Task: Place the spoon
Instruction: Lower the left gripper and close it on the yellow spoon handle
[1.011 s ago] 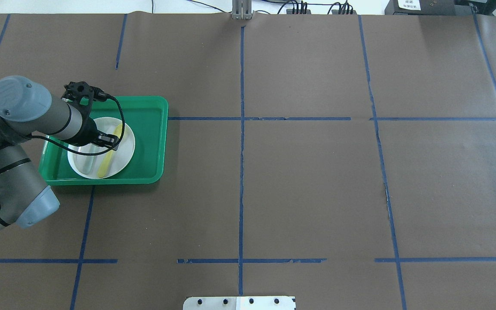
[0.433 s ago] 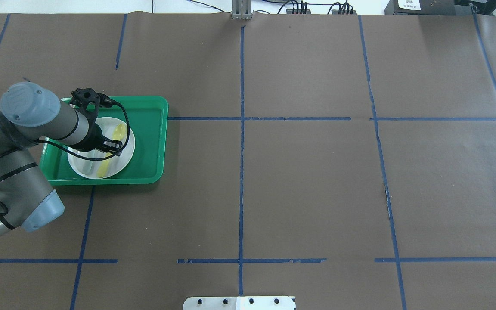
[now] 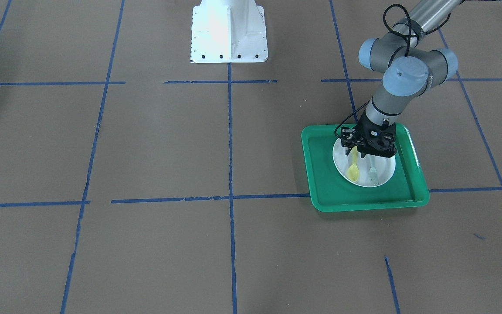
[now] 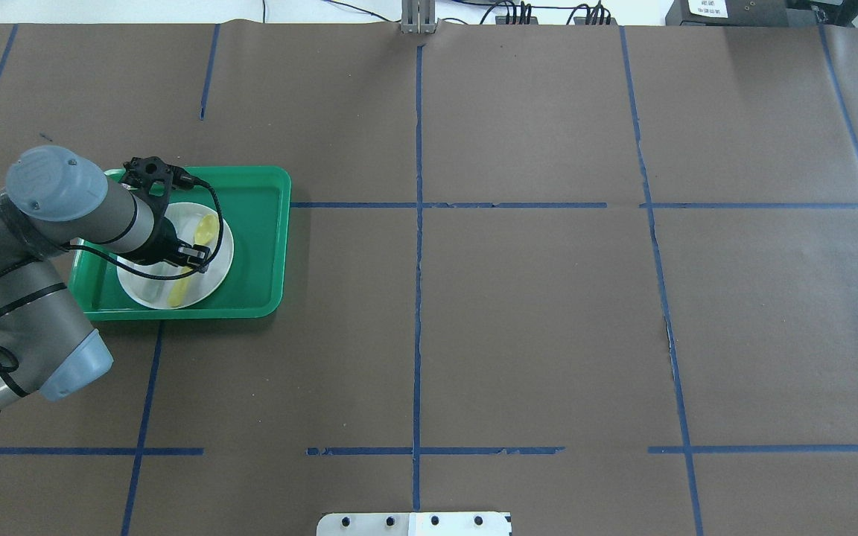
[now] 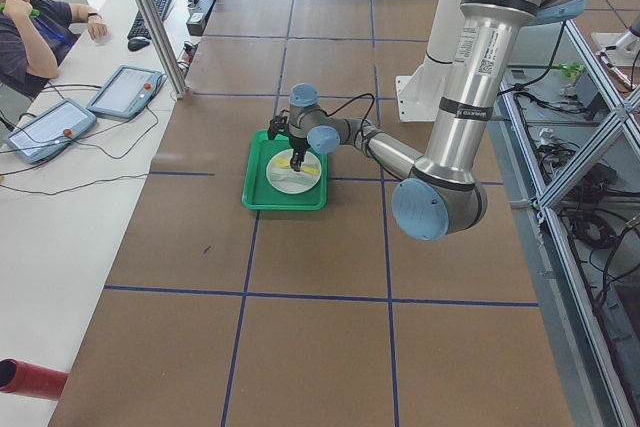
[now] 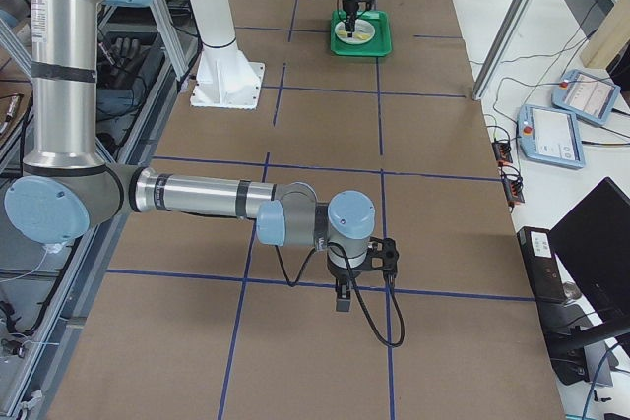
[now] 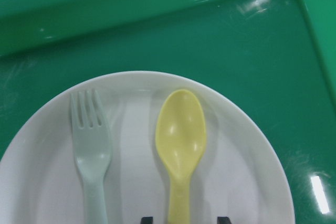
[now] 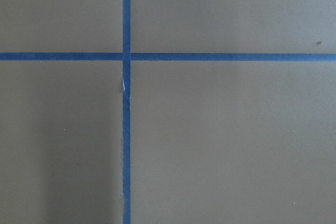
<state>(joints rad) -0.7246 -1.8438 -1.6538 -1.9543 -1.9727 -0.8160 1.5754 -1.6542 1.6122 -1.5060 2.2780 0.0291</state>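
A yellow plastic spoon (image 7: pixel 181 135) lies on a white plate (image 7: pixel 247 182), just beside a pale green fork (image 7: pixel 89 140). The plate sits in a green tray (image 7: pixel 236 51). The left gripper (image 7: pixel 185 220) hangs over the spoon's handle, with one fingertip on either side and a gap between them. The right gripper (image 6: pixel 342 300) is well apart over the brown table, and I cannot tell how its fingers stand.
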